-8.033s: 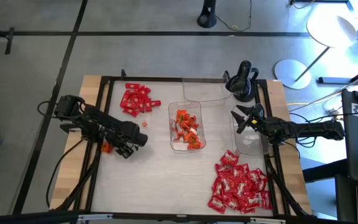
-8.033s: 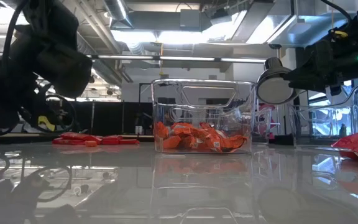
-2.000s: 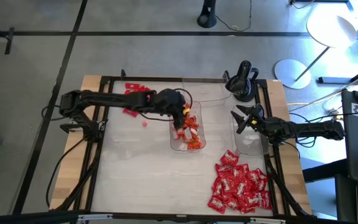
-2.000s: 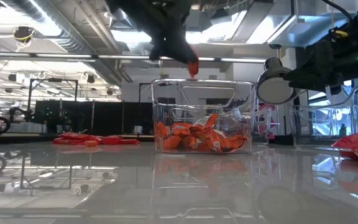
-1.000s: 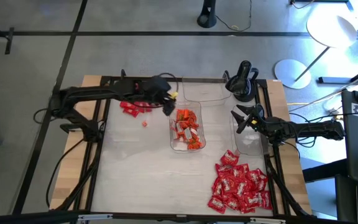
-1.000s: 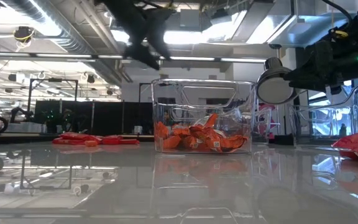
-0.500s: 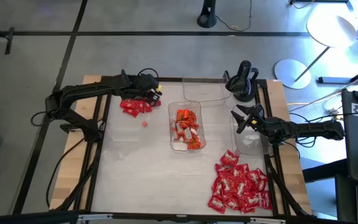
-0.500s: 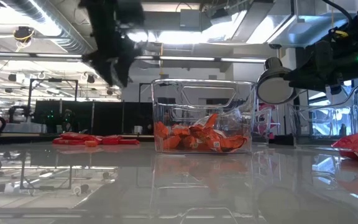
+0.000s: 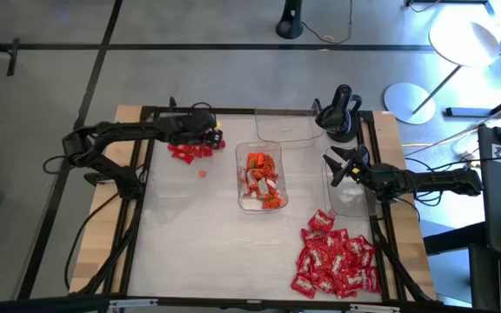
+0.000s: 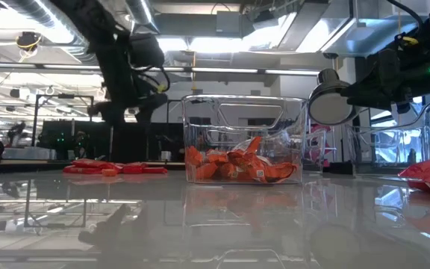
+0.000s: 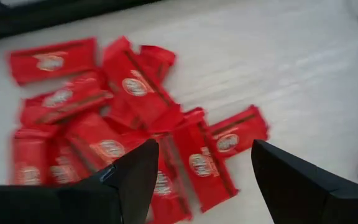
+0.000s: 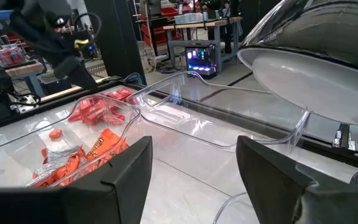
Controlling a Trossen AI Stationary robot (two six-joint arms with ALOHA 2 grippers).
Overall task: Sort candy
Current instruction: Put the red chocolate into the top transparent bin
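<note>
Three lots of candy on the desk (image 9: 190,252): a red pile (image 9: 190,148) left of the middle tray (image 9: 242,202), orange pieces (image 9: 261,178) inside that tray, and a large heap of red-and-white pieces (image 9: 336,263) to the tray's near right. One stray sweet (image 9: 203,172) lies between the red pile and the tray.

Left gripper (image 9: 207,132): directly over the red pile, fingers spread, nothing between them; the left wrist view shows the wrappers overlapping just beyond the tips (image 11: 197,168).

Right gripper (image 9: 336,167): waiting to the right of the middle tray, over another clear tray (image 9: 350,207), fingers spread and empty.

Risks, judged: the red wrappers lie stacked and touching, so a closing gripper could pinch two at once or only catch a slippery edge and drop it short of any tray. A low approach could scatter the pile toward the desk frame (image 9: 150,122).
</note>
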